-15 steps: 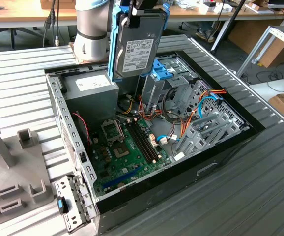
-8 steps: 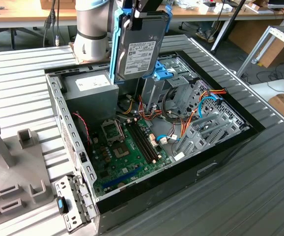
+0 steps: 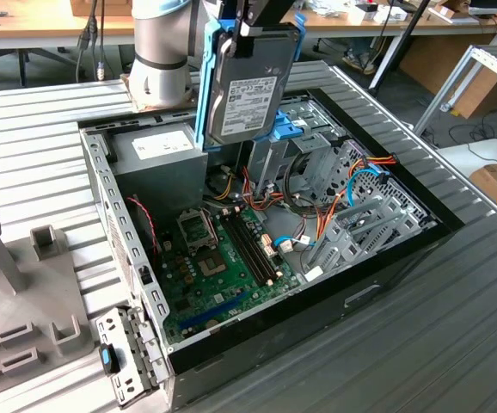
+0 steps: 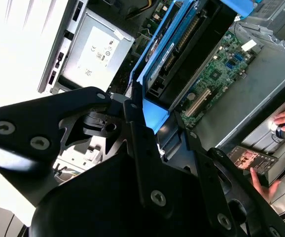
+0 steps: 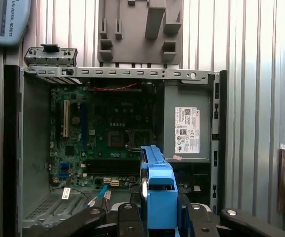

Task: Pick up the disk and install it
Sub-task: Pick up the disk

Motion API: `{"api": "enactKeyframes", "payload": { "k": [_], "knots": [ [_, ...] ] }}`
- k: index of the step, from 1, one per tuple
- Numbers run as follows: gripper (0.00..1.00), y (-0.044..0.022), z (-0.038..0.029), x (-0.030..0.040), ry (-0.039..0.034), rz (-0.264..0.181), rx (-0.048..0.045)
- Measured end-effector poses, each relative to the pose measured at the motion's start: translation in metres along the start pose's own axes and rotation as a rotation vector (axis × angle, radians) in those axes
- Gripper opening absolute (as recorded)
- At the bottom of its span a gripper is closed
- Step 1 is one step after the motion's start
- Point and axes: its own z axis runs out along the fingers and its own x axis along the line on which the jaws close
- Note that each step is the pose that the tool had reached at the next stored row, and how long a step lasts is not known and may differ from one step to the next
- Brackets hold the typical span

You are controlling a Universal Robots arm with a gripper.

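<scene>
Jaws clamped on the disk [image 3: 250,86], the gripper [image 3: 250,24] holds it upright above the open computer case [image 3: 102,198], near the drive cage [image 3: 310,142]: pick-up done, installation pending, which by the look of it demands squaring its blue rails [image 3: 204,86] with that cage.

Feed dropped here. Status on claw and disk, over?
Claw shut on disk. Disk held upright above the open computer case. Drive cage below, loose cables beside it.
</scene>
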Motion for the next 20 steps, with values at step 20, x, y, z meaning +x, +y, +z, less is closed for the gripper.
{"api": "enactKeyframes", "payload": {
  "k": [20],
  "knots": [
    [0.36, -0.0382, -0.0002, 0.0230, 0.0000, 0.000, 0.0000]
  ]
}}
